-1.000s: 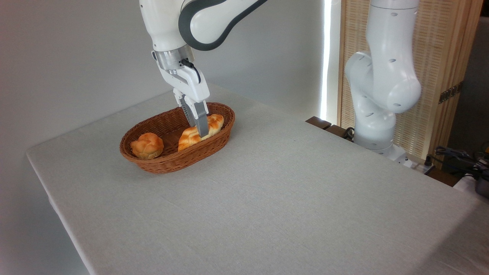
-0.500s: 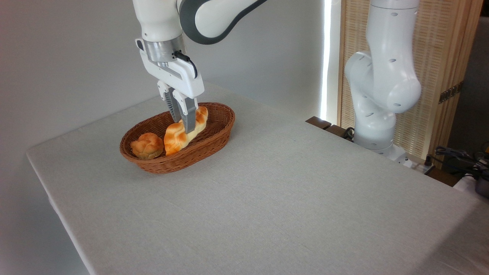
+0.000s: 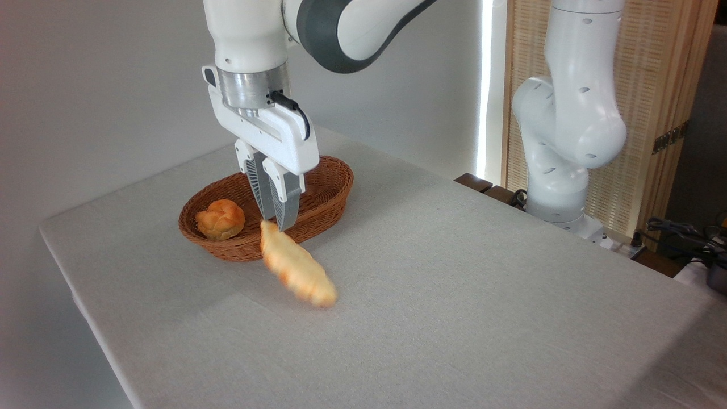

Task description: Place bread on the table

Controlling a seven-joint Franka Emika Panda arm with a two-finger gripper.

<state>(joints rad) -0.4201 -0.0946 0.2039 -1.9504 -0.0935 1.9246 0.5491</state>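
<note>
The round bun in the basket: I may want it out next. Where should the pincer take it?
Grip the round bun across its middle, coming straight down from above: the basket wall blocks its sides, and its domed top is open.

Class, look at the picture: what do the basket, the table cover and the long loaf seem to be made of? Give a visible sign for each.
Basket: brown woven wicker or rattan, shown by its ribbed weave and matte look.
Table cover: light grey-beige woven cloth, with a fine textile grain and faint creases.
Bread: pale golden with browner edges and a braided look; it is blurred, so real or imitation cannot be told.
</note>
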